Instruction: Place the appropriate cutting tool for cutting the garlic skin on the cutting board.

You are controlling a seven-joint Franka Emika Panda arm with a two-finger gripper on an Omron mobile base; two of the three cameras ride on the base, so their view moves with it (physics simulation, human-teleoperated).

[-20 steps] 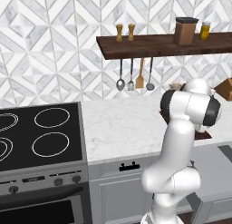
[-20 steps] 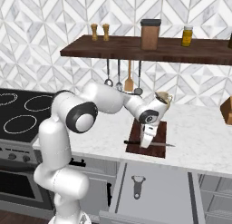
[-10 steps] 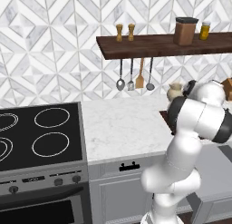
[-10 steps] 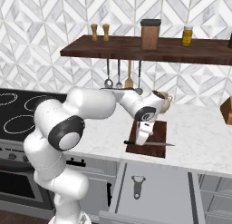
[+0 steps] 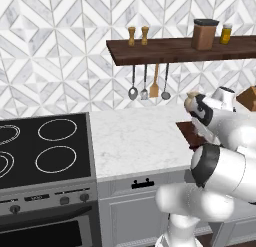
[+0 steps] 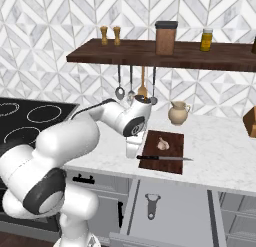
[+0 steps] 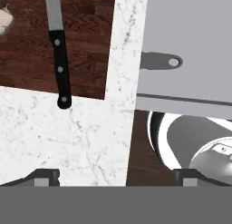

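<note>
Knife (image 6: 165,158) lies across the near edge of the cutting board (image 6: 171,161) in the right base view, garlic (image 6: 162,143) behind it. Hand view: knife handle overhangs the board onto the marble surface (image 7: 68,141); pincer (image 7: 115,177) fingertips spread wide, holding nothing.

A beige ceramic jug (image 6: 178,112) stands on the white marble counter (image 6: 220,151) beneath a long dark wooden wall shelf (image 6: 150,53) hung with metal utensils (image 6: 131,88), while what looks like a peeler (image 6: 151,205) lies in the open grey drawer (image 6: 170,211).
</note>
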